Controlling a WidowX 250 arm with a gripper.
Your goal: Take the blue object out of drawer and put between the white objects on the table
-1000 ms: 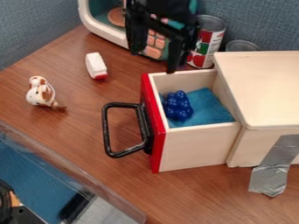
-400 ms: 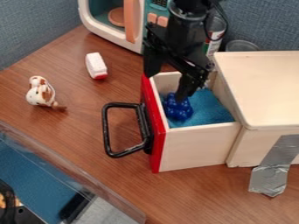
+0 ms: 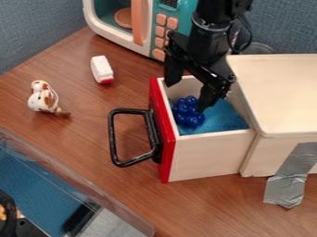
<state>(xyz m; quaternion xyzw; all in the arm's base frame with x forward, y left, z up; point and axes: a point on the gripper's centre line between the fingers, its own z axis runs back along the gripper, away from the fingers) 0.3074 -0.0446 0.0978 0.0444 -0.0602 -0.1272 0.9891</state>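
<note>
The two fingers of the gripper (image 3: pixel 187 96) were spread apart, clenched on nothing. One hung by the far corner of the drawer's red front; the other reached over the drawer (image 3: pixel 207 156), partly in front of the one blue object (image 3: pixel 186 115). Whether they touched could not be told. That object lay inside the open drawer, near its red front, beside one blue cloth (image 3: pixel 219 118).

The drawer's wooden walls stood around it, and its one black handle (image 3: pixel 122 163) stuck out over the table (image 3: pixel 204 208). Two white objects were on the table beyond the drawer's front: a red-ended white piece (image 3: pixel 100 67), nearer the drawer, and a brown-spotted figure (image 3: pixel 43 99), farther off.

Behind the drawer stood one toy microwave (image 3: pixel 117 38). The drawer slid out of one wooden box (image 3: pixel 278 92), with silver tape (image 3: pixel 291 176) on its side.
</note>
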